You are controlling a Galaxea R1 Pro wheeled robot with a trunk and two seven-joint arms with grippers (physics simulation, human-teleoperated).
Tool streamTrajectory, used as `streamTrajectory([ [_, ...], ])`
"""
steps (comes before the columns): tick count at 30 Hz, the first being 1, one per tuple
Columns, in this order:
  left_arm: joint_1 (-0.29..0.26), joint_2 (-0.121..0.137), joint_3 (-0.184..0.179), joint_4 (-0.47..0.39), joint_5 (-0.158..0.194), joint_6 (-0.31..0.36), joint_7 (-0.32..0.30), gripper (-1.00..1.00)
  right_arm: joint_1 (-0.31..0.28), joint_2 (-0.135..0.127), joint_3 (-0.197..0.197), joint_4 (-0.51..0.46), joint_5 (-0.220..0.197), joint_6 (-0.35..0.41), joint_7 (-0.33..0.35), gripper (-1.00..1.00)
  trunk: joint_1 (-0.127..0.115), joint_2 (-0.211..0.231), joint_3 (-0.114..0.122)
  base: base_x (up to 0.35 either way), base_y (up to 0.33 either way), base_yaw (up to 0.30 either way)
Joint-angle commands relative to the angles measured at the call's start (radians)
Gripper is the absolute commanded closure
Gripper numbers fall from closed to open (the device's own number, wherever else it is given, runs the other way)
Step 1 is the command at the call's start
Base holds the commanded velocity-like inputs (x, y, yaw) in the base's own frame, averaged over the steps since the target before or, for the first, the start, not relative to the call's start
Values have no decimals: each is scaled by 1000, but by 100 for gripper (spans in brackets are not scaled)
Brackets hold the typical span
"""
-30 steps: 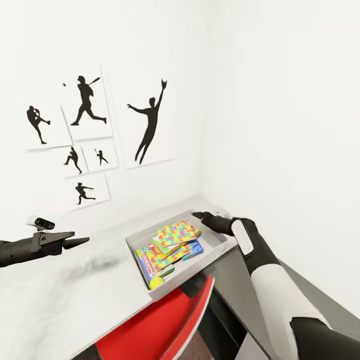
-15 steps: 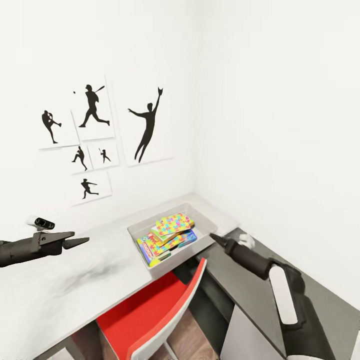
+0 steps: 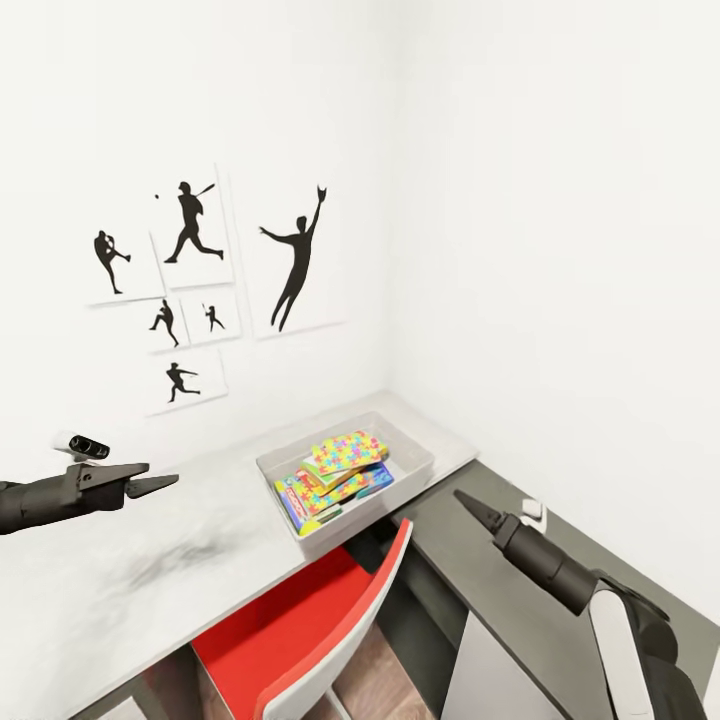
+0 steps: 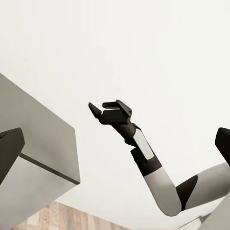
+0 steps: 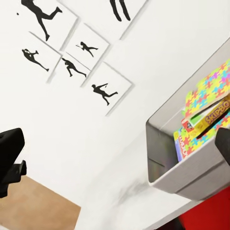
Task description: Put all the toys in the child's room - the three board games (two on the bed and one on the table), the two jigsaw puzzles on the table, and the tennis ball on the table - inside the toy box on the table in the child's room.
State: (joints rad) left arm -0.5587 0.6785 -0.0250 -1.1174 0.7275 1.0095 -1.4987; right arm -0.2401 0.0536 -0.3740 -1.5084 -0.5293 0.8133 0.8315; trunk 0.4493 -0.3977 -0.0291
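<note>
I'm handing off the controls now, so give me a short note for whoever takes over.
Left gripper: empty, hovering over the table; open or shut unclear.
Right gripper: empty, over the dark cabinet, apart from the toy box.
In the box: jigsaw puzzles, Skip-Bo game, tennis ball, more boxes stacked.
Left: confirm all three board games are inside; the stack hides some.

At the left edge of the head view, the left arm [image 3: 40,497] is matte black, ending in tapered black fingers [image 3: 152,484], with a small white-and-black cylindrical camera [image 3: 80,445] on top. At lower right, the right arm [image 3: 590,600] has a black ribbed cylindrical wrist, pointed black fingers [image 3: 476,508] and a white oblong panel on its forearm. In the left wrist view's centre, that arm shows black segments alternating with white shells.
</note>
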Motion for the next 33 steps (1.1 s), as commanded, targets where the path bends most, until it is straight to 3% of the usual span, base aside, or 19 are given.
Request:
streamTrajectory([
  [1, -1, 1, -3, 1, 3, 11, -4, -100, -1, 1, -3, -1, -1, 6, 6, -100, 1, -2, -1, -20, 0, 0],
  [4, -1, 2, 6, 1, 6, 14, -14, -100, -1, 0, -18, -4, -4, 6, 31, -100, 1, -2, 4, -9, 0, 0],
  [9, -1, 1, 56, 18, -3, 15, -72, -100, -1, 0, -27, -4, 0, 6, 51, -100, 1, -2, 12, -2, 0, 0],
  [13, -1, 2, 71, 31, -7, 19, -72, -100, -1, 0, -29, -4, 6, 5, 51, -100, 1, -2, 19, 0, 0, 0],
  [33, -1, 1, 67, 31, -8, 25, -72, -100, -1, 2, -30, 7, 14, 0, 35, -100, 1, -2, 26, -44, 12, 0],
])
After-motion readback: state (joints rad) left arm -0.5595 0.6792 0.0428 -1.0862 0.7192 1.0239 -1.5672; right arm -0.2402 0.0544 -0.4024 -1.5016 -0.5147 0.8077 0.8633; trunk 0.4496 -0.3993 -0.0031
